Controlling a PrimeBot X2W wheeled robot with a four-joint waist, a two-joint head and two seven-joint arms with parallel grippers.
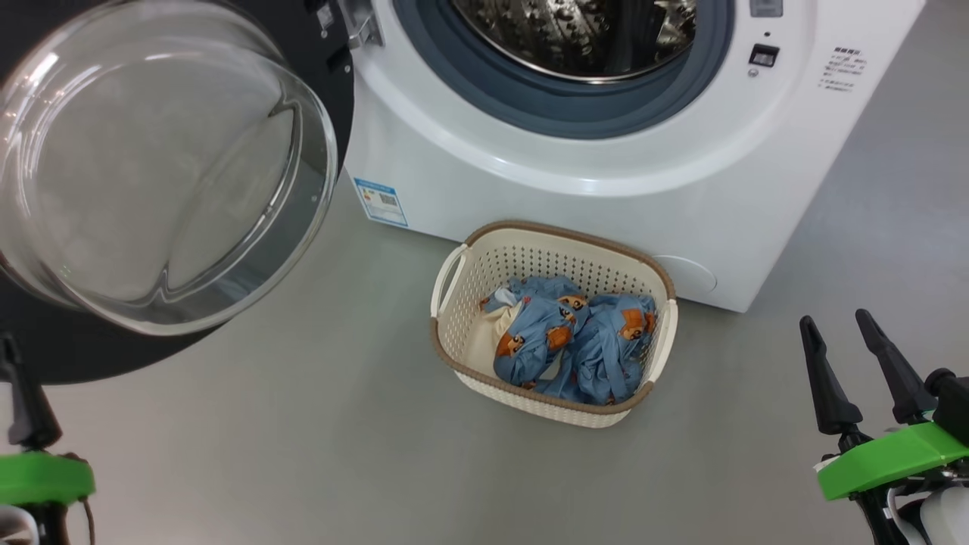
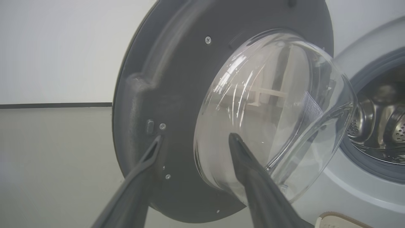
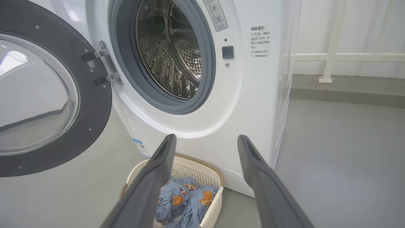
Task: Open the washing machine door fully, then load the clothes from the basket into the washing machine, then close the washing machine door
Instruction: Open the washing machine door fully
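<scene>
The washing machine (image 1: 606, 189) stands with its steel drum (image 3: 171, 53) exposed. Its door (image 1: 159, 174) is swung out to the left, the clear glass bowl facing me. My left gripper (image 2: 196, 136) is open just in front of the door's dark inner face (image 2: 164, 79), with nothing between its fingers; one finger (image 1: 23, 393) shows at the lower left. The cream basket (image 1: 560, 235) sits on the floor before the machine, holding light-blue clothes (image 1: 575, 341) with orange figures. My right gripper (image 1: 834, 318) hangs open and empty to the basket's right, and above the basket (image 3: 196, 167) in the wrist view.
Grey floor (image 1: 303, 439) surrounds the basket. A blue label sticker (image 1: 381, 201) sits on the machine's lower left front. A white railing (image 3: 329, 63) and a low step run behind the machine's right side. The open door overhangs the floor at the left.
</scene>
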